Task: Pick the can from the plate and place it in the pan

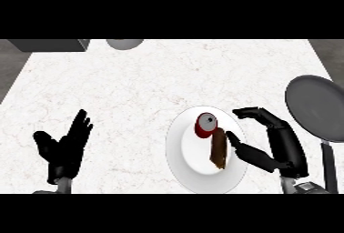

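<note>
Peeking from right edge, grey pan [316, 105] cut off, handle running down. One red can [210, 140], one white plate [191, 159], one pan. Can stands upright on plate, just left of right hand [269, 145], fingers curved around but apart, gripping nothing. Left hand [65, 148] rests spread, lower left.
</note>
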Controlling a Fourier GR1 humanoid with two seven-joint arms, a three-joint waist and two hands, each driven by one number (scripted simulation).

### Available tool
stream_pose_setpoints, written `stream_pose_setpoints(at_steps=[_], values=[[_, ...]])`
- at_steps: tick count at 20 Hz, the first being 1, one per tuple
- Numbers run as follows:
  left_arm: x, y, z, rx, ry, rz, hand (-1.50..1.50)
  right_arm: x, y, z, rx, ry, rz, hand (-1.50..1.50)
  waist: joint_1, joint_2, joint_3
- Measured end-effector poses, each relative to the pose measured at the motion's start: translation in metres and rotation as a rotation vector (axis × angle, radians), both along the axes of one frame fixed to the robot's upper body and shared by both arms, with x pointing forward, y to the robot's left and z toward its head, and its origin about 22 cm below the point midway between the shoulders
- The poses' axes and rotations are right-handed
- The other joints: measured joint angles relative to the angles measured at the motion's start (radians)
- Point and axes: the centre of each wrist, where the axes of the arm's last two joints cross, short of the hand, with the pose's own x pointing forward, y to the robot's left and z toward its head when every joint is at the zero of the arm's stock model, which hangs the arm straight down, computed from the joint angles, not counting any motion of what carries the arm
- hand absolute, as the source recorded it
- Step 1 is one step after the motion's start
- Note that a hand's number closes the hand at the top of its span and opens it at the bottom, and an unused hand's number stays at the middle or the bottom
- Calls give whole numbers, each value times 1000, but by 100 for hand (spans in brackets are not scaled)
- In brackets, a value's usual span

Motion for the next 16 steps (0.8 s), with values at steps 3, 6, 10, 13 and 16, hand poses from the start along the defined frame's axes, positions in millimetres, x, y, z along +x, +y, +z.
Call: stream_pose_setpoints(at_steps=[3,6,10,13,16], values=[[-7,-4,-10,-51,19,40,0,-32,24,-25,-59,-69,-83,-150,-11,-1,0],[-12,-9,-13,-76,25,47,0,-52,43,-42,-148,-106,-181,-150,-5,1,1],[-10,-12,-12,-89,18,54,0,-59,64,-41,-246,-111,-280,-150,2,5,1],[-10,-16,-19,-93,22,51,0,-43,73,-25,-313,-87,-330,-150,6,7,1],[-11,-15,-19,-94,26,47,0,-24,82,2,-372,-40,-357,-150,10,7,1]])
